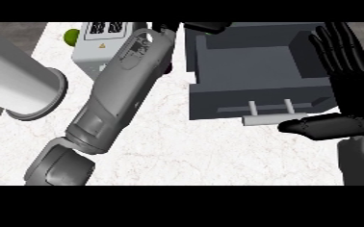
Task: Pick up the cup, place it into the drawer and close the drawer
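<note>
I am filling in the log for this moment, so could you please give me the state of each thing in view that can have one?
Drawer: pulled open, no cup visible inside.
Right hand: open, fingers straight, beside the drawer's right side.
Left hand: mostly hidden at the top edge; fingers cannot be judged.
Cup: not visible.

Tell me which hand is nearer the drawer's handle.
Right. The right hand stands open beside the drawer, its thumb just next to the handle. The left hand is far up by the drawer's back left corner.
</note>
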You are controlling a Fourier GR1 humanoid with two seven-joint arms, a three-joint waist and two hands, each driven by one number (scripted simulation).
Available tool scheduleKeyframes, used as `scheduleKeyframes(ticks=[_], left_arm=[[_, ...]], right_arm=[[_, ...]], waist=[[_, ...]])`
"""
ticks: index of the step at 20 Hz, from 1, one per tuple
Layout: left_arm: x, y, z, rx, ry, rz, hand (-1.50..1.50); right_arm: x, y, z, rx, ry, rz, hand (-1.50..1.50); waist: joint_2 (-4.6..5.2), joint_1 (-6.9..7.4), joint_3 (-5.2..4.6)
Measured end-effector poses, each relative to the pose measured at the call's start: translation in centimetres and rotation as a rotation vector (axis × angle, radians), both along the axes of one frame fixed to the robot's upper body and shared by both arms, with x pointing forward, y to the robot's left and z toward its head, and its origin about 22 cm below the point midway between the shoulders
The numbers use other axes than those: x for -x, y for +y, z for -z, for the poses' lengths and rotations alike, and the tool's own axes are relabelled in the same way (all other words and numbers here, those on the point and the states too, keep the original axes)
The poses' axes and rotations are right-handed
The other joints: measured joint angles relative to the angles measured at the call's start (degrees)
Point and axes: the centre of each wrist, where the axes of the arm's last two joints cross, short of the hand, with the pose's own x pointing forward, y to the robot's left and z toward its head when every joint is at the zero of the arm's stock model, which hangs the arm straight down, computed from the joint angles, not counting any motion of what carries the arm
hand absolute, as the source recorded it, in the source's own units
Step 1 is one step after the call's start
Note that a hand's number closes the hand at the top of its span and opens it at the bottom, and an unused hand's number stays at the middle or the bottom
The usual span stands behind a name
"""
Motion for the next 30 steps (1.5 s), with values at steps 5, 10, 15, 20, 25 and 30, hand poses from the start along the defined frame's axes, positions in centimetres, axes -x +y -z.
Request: scheduleKeyframes(ticks=[5, 10, 15, 20, 25, 30], left_arm=[[-0.2, -1.0, 1.0, -0.091, 0.078, -0.038, 1.5], [-0.2, -0.9, 2.9, -0.195, 0.167, -0.01, 1.5], [0.0, -0.8, 4.2, -0.264, 0.208, 0.024, -1.5], [0.2, -0.5, 5.2, -0.217, 0.22, 0.032, -1.5], [0.4, -0.5, 5.2, -0.08, 0.197, 0.067, -1.5], [0.5, -0.6, 4.6, 0.063, 0.127, 0.086, -1.5]], right_arm=[[-0.4, 0.3, -0.7, 0.001, -0.017, -0.026, -1.5], [-1.1, 1.2, -1.3, 0.005, -0.028, -0.064, -1.5], [-1.5, 2.0, -1.7, 0.008, -0.035, -0.098, -1.5], [-1.8, 3.1, -2.1, -0.002, -0.052, -0.179, -1.5], [-1.8, 4.9, -1.9, -0.002, -0.04, -0.381, 1.5], [-1.8, 6.1, -1.5, 0.077, 0.024, -0.58, 1.5]], waist=[[0.53, -2.22, 0.04], [1.22, -4.46, 0.05], [1.69, -6.53, 0.06], [2.23, -8.26, 0.04], [2.44, -9.06, 0.0], [2.17, -8.18, -0.07]])
